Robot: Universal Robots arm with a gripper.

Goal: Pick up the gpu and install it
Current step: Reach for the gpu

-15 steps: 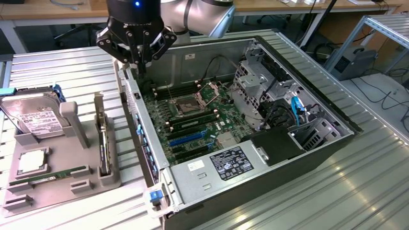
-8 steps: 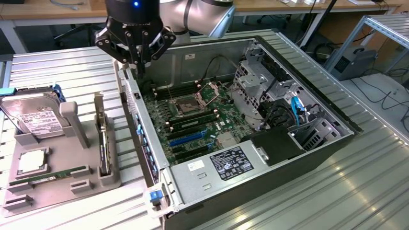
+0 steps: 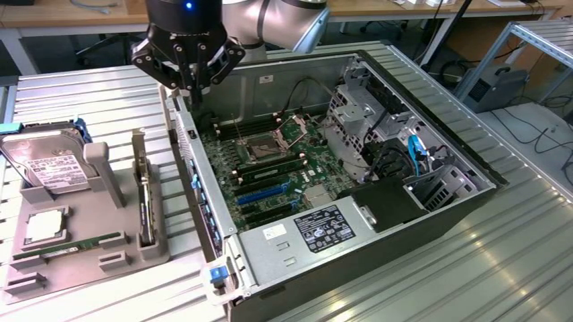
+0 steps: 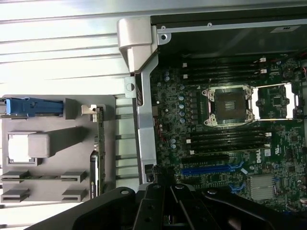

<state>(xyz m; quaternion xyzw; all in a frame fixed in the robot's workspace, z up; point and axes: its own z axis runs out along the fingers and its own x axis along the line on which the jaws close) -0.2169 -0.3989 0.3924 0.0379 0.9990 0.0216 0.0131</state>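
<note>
The motherboard [image 3: 268, 168] is green with a blue slot [image 3: 259, 193]. The holder [image 3: 80, 258], at 9 o'clock from it in the exterior view, is grey. gpu [image 3: 143, 198]: green edge, dark face. hard drive [image 3: 49, 164]: silver, white label. worktop [image 3: 501, 268]: pale grey, ribbed.

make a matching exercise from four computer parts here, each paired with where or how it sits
Things:
1. gpu
2. hard drive
3. memory stick
4. cpu socket

Places and states:
a. on the motherboard inside the computer case
b. propped at a tilt, white label showing
c. slim green strip low in the grey holder
d. standing on edge in a slot of the holder

Pairs: 1-d, 2-b, 3-c, 4-a
</note>
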